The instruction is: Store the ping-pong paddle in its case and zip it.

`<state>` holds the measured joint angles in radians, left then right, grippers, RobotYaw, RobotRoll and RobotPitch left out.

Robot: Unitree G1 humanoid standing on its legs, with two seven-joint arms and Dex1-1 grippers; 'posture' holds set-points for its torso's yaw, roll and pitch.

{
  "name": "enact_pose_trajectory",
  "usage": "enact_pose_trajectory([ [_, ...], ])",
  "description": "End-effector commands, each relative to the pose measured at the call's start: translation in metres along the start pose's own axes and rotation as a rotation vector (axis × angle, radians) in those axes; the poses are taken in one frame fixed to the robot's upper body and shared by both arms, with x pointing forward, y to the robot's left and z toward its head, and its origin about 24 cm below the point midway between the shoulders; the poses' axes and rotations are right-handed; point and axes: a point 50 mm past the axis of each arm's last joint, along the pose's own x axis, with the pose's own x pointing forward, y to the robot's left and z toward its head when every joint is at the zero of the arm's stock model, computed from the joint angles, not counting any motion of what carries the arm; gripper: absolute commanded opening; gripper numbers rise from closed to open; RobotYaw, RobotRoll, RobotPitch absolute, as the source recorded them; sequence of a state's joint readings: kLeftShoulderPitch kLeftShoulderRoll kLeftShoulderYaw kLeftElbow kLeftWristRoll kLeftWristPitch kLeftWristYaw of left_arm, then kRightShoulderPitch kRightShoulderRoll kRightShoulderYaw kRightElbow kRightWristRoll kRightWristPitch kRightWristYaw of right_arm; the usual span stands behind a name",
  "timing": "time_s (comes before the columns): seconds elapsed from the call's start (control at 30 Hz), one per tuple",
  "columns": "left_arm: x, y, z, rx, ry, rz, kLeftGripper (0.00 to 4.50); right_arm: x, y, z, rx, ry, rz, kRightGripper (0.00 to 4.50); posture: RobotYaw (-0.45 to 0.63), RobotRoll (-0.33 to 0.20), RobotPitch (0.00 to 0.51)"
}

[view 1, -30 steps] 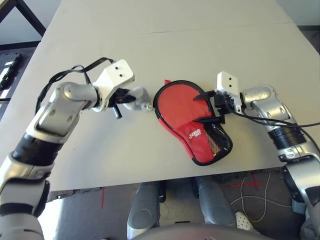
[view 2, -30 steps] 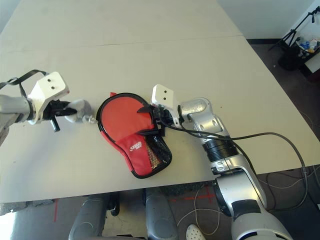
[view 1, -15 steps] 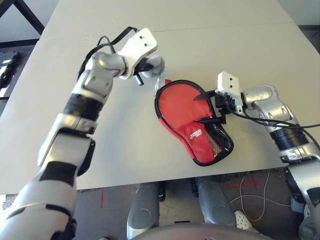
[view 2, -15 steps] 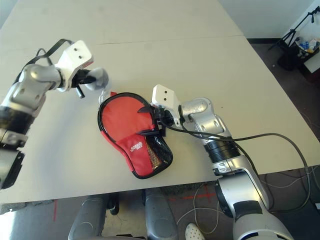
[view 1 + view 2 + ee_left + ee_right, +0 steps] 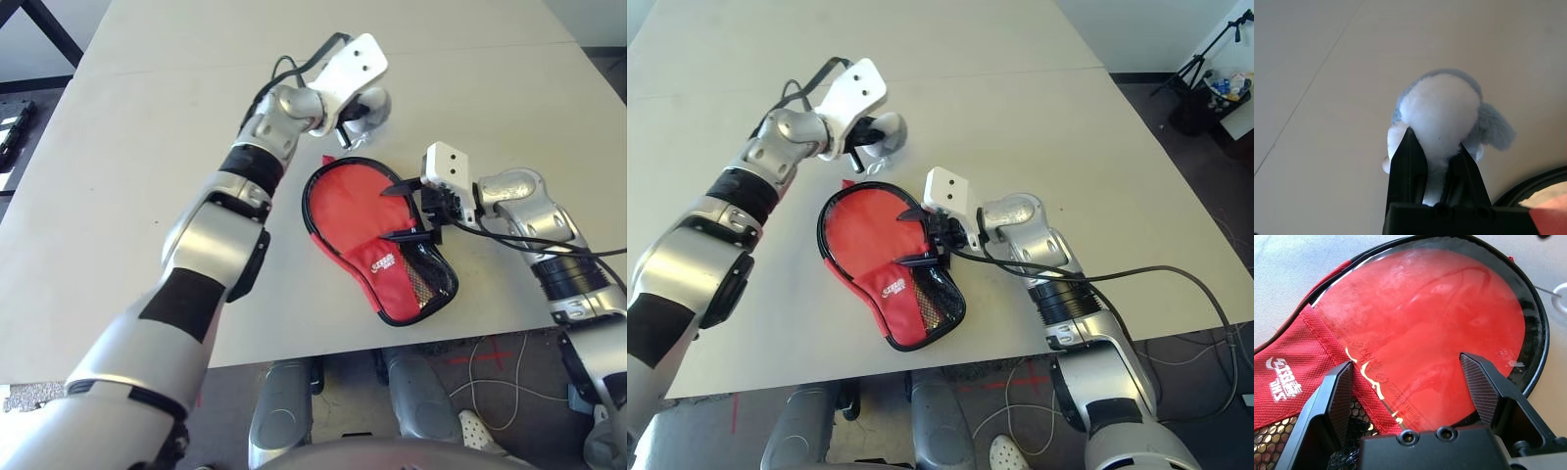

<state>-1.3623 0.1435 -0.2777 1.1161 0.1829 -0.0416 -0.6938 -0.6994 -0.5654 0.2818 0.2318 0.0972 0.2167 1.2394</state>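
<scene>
The red case (image 5: 382, 264) lies on the table with its round part covered by a clear window. The ping-pong paddle (image 5: 1435, 318) rests inside with its red face up, and its handle is hidden under the fabric flap with the white logo. At the case's right edge my right gripper (image 5: 390, 213) stands open, its fingertips over the paddle face and nothing between them. Just beyond the far edge of the case, my left gripper (image 5: 1436, 142) is shut on a whitish-grey plush toy (image 5: 370, 106).
The case's black mesh pocket (image 5: 427, 279) faces the table's front edge (image 5: 294, 357). A seam (image 5: 441, 54) crosses the table farther back. A black cable (image 5: 1136, 269) trails off my right forearm. A small white ring (image 5: 1562, 303) lies beside the case rim.
My left arm has swung from the left side of the case out to its far edge, carrying the plush toy with it. The right gripper and the case stayed put.
</scene>
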Motion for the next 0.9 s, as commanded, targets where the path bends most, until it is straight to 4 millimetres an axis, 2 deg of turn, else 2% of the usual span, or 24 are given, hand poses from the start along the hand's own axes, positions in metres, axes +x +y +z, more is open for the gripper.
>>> enact_pose_trajectory([
  [0.03,0.012,-0.018,0.015,-0.006,-0.069,-0.103,0.20,0.011,0.015,-0.029,0.091,0.109,0.037,4.50,-0.05,0.000,0.276],
  [0.07,0.013,-0.021,0.016,-0.008,-0.073,-0.119,0.20,0.011,0.016,-0.029,0.092,0.109,0.036,4.50,-0.05,0.000,0.276],
  [0.17,0.014,-0.023,0.022,-0.037,-0.102,-0.141,1.17,0.011,0.016,-0.029,0.093,0.111,0.032,4.50,-0.05,0.000,0.275],
  [0.47,-0.006,0.011,0.024,-0.006,-0.080,-0.019,4.26,0.016,0.017,-0.029,0.094,0.103,0.035,4.50,-0.04,0.000,0.276],
  [0.5,-0.007,0.013,0.024,-0.004,-0.078,-0.013,4.49,0.016,0.017,-0.029,0.094,0.103,0.035,4.50,-0.04,0.000,0.276],
  [0.7,-0.042,0.044,0.008,0.029,-0.033,0.058,4.49,0.016,0.018,-0.030,0.095,0.103,0.037,4.50,-0.02,0.000,0.281],
  [0.9,-0.078,0.051,-0.017,0.019,0.005,0.048,4.49,0.017,0.018,-0.030,0.093,0.103,0.041,4.50,-0.01,0.000,0.283],
])
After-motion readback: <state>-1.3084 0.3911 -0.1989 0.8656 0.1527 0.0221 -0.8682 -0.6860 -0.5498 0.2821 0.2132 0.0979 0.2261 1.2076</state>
